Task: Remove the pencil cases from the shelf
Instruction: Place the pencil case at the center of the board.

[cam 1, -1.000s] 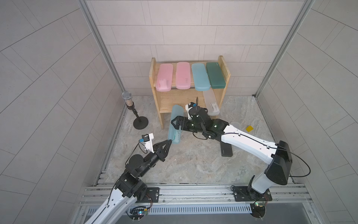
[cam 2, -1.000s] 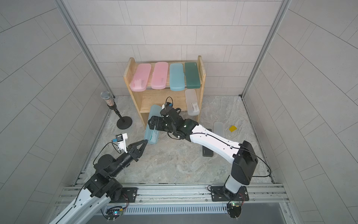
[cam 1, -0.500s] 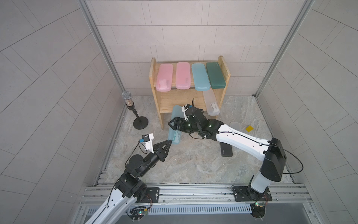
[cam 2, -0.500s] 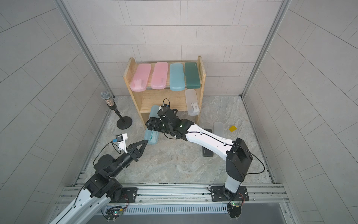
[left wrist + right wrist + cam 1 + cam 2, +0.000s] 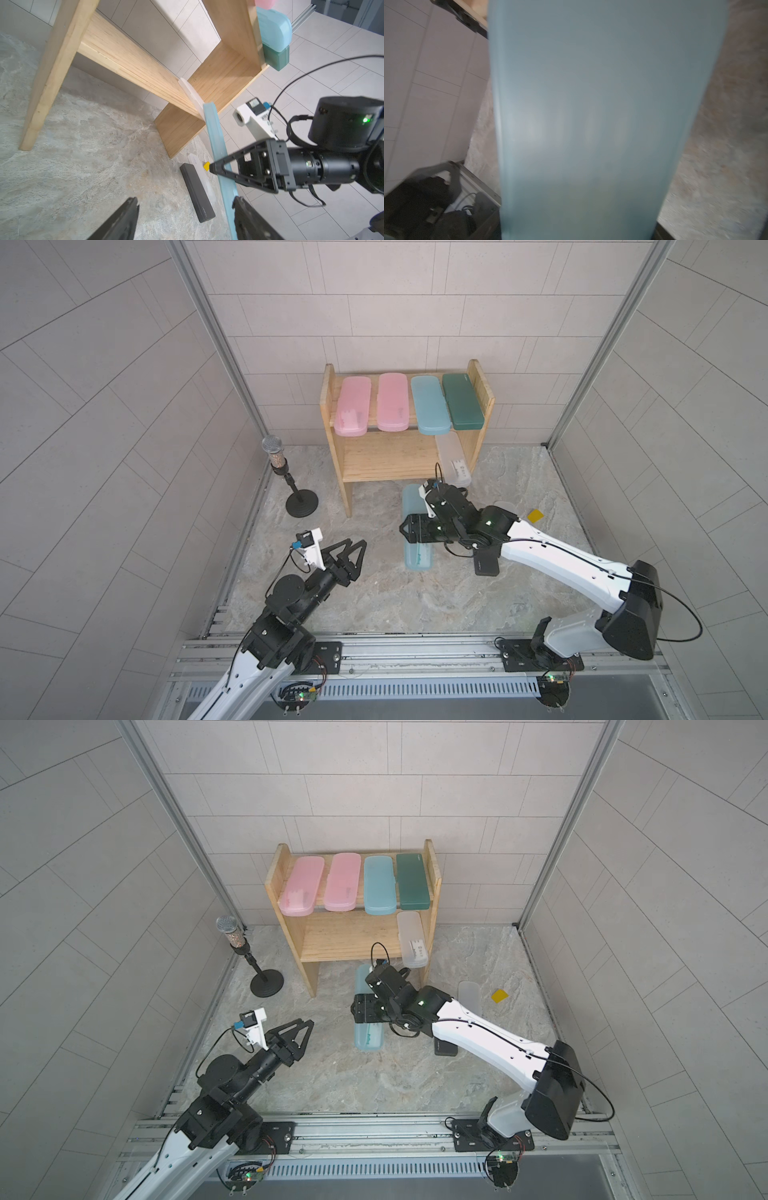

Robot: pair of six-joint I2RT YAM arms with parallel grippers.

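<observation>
My right gripper [image 5: 409, 529] is shut on a light blue pencil case [image 5: 418, 556], held flat just in front of the shelf [image 5: 388, 460]. The left wrist view shows this case [image 5: 218, 141] edge-on, clamped in the right gripper [image 5: 216, 168]. It fills the right wrist view [image 5: 591, 104]. The top tier carries two pink cases [image 5: 353, 406], a light blue one [image 5: 430, 404] and a dark green one [image 5: 461, 400]. A frosted clear case [image 5: 453, 460] juts from the lower tier. My left gripper [image 5: 353, 545] hangs open and empty, left of the held case.
A black case [image 5: 445, 1046] and a frosted clear case [image 5: 469, 996] lie on the stone floor, partly under the right arm. A small yellow piece [image 5: 499, 995] sits beside them. A microphone on a round stand [image 5: 302, 506] stands left of the shelf. Tiled walls close in three sides.
My right gripper closed on the light blue case and carried it right and toward the front, away from the shelf. My left gripper went from shut to open.
</observation>
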